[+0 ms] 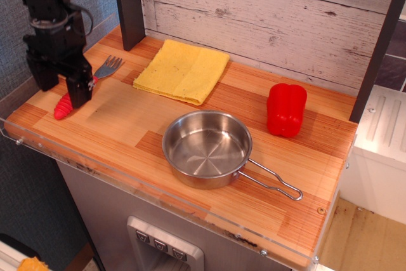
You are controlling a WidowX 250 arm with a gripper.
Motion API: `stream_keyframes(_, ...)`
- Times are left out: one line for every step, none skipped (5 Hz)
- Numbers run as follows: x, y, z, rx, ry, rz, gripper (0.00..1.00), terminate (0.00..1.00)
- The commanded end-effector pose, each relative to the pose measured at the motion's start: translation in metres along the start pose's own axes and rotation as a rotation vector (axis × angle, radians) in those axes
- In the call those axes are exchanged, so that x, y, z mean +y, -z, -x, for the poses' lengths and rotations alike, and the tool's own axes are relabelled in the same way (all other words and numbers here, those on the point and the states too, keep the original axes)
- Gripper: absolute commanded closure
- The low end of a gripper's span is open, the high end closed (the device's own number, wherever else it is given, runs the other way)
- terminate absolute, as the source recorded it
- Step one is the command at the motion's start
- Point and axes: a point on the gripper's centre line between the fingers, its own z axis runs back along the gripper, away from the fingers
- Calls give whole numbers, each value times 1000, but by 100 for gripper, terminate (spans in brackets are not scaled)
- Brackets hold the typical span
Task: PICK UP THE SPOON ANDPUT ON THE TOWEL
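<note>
Fork (81, 88): red ribbed handle, silver tined head, laid left of the yellow towel (182, 70); straddled by the spread gripper (61, 85).

no readable text, labels or numbers

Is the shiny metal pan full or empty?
Empty. Inside the round steel pan with the wire handle, only the bare shiny bottom shows; nothing lies in it.

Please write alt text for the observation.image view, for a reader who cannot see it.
A black robot hand straddles the red-handled fork at the left end of a wooden counter, beside a folded yellow towel. A steel pan and a red pepper sit further right.
</note>
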Motion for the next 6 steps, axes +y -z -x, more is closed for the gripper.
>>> stream_keyframes(16, 6, 5, 36, -53, -31, 0, 0)
stream_keyframes(16, 12, 5, 44, -58, -13, 0, 0)
stream_keyframes(12, 10, 3, 39, -43, -16, 100, 0)
stream_keyframes(9, -6, 0, 9, -2, -23, 100, 0)
stream_keyframes(-5, -50, -9, -54, 61, 21, 100, 0)
stream_keyframes(-32, -88, -23, -122, 95, -36, 100, 0)
